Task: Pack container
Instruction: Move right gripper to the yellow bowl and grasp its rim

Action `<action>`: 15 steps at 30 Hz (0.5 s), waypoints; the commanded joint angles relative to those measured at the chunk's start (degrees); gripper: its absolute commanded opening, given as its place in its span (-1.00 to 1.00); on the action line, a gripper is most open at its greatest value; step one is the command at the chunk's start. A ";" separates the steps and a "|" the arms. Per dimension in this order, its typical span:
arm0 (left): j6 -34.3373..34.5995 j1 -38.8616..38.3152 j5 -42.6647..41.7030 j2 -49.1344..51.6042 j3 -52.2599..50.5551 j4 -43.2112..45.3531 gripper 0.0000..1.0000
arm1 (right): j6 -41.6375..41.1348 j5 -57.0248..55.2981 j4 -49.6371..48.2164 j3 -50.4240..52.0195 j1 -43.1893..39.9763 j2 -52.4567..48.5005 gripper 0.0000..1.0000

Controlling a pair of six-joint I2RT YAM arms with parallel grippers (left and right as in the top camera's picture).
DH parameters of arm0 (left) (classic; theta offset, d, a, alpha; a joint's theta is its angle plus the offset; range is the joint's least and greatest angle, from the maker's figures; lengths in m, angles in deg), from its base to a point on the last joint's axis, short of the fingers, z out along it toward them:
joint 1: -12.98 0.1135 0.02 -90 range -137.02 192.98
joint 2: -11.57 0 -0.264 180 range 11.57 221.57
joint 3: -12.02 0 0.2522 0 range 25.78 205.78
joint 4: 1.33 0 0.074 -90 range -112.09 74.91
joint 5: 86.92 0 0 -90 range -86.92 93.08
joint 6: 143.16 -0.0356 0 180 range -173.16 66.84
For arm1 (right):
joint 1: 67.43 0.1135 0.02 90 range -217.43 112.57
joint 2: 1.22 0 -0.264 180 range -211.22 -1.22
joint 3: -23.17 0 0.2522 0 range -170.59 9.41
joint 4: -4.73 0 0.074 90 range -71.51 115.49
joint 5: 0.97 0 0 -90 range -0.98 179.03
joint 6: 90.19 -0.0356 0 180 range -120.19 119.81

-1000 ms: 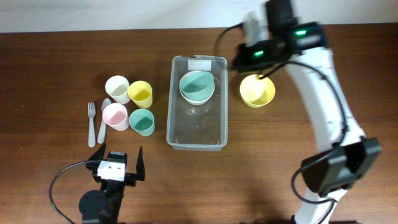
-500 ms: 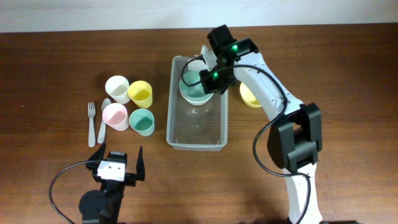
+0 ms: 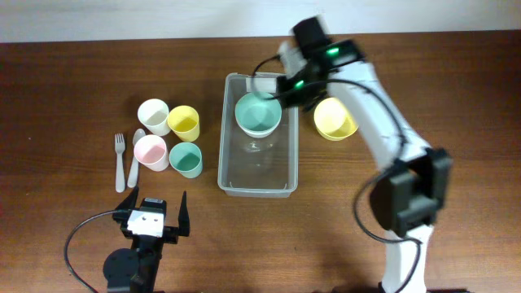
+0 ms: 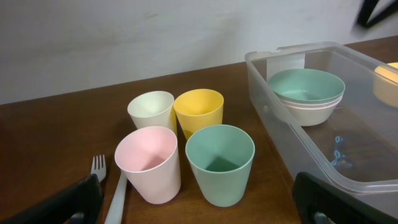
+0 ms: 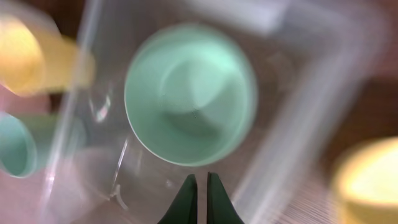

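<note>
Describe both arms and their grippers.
The right arm has white links, black joints, green lights and black cables. The right gripper has dark pointed fingers. The left arm is black with a looping cable. The left gripper has black fingers.

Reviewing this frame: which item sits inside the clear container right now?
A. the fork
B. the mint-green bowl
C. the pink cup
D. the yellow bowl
B: the mint-green bowl lies inside the container, toward its labelled end, while the yellow bowl stands outside it, beside its long wall.
</note>
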 commanded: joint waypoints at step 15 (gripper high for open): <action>-0.76 -0.24 -0.61 -0.26 -0.52 -0.02 0.99 | -2.40 0.17 1.51 10.49 -22.88 -4.81 -0.14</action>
